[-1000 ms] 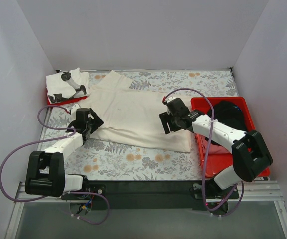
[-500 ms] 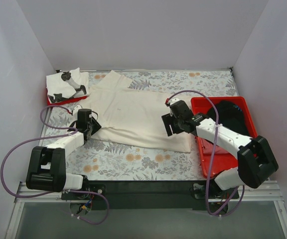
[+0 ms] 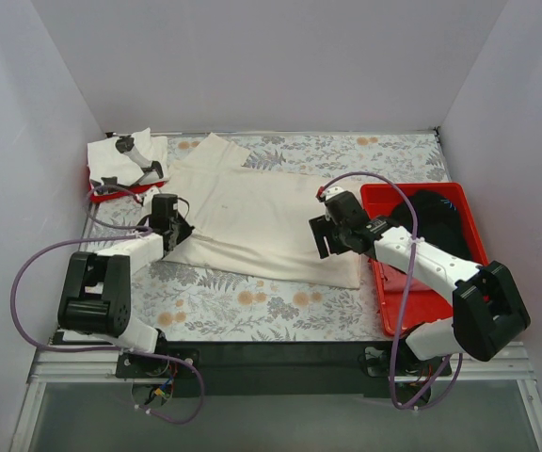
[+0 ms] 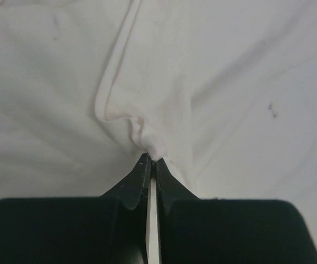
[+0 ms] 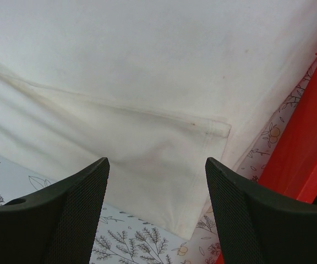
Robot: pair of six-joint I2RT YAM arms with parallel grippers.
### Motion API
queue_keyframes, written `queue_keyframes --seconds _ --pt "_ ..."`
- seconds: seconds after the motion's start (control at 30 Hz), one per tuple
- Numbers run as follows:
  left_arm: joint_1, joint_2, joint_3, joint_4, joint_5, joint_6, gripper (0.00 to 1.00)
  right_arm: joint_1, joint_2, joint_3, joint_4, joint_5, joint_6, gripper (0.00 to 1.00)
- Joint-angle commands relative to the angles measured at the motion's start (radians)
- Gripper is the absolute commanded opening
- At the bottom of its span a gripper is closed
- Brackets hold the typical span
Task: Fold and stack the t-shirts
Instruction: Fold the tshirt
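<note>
Tabletop (image 3: 252,306): the left gripper (image 4: 151,160) has just clamped the shirt (image 3: 252,212) at 9 o'clock, likely readying a fold. The right gripper (image 5: 156,165) hovers at 3 o'clock, jaws apart.

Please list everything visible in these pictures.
Cream-white cotton t-shirt: one, cream-white, spread flat mid-table.
Right red plastic tray: one, red, right side.
Left red plastic tray: one, red, far left, mostly covered.
Folded white t-shirt with black marks: one, white-black, on the left tray.
Black cloth garment: one, black, in the right tray.
Floral table cover: one, pale, beneath everything.
Purple cables: two, purple, along arms.
Left hand: one, black, shut on the cream t-shirt.
Right hand: one, black, open over its right corner.
</note>
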Motion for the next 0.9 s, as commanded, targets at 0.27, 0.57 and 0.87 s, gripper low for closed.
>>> queue_keyframes --seconds 0.27,0.57,0.87 --pt "-0.072 0.187 0.250 0.024 -0.018 0.033 0.00 -0.022 0.013 0.003 0.018 0.026 -0.007 0.65" --pt "-0.128 0.304 0.409 -0.035 -0.071 0.066 0.13 -0.031 0.044 0.014 0.018 0.026 -0.013 0.65" --pt "-0.226 0.359 0.512 -0.087 -0.112 0.134 0.30 -0.034 0.045 0.017 0.018 0.021 -0.020 0.65"
